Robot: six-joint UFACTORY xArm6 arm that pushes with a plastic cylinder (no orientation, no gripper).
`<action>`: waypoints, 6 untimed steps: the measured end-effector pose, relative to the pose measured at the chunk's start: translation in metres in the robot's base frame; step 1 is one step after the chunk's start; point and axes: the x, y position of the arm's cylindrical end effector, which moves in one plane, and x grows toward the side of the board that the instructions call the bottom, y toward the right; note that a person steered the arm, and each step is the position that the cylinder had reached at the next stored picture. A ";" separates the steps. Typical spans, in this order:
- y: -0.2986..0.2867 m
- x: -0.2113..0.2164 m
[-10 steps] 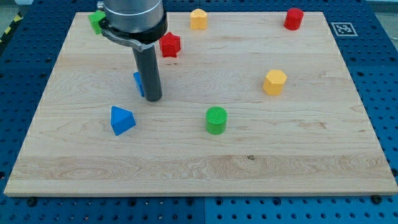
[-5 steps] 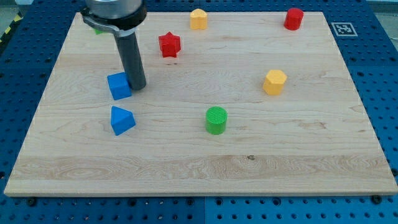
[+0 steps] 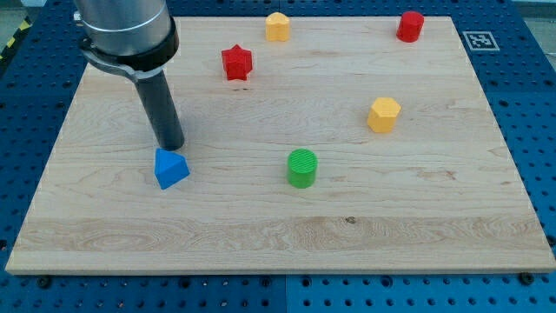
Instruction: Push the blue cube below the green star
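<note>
Left of centre, my tip [image 3: 169, 145] rests on the board just above the blue pyramid [image 3: 170, 168]; a bare rod, it holds nothing. Neither blue cube nor green star shows, possibly hidden behind the arm, so I should nudge slowly and keep clear of that pyramid.

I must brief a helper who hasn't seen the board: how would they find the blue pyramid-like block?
Start at the wooden board and go to its left half. My tip stands there, and the blue pyramid-like block lies just below it toward the view's bottom. It is the only blue block visible.
</note>
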 end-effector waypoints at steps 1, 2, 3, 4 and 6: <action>-0.018 -0.015; -0.034 -0.024; -0.039 -0.027; -0.001 -0.022; 0.046 -0.035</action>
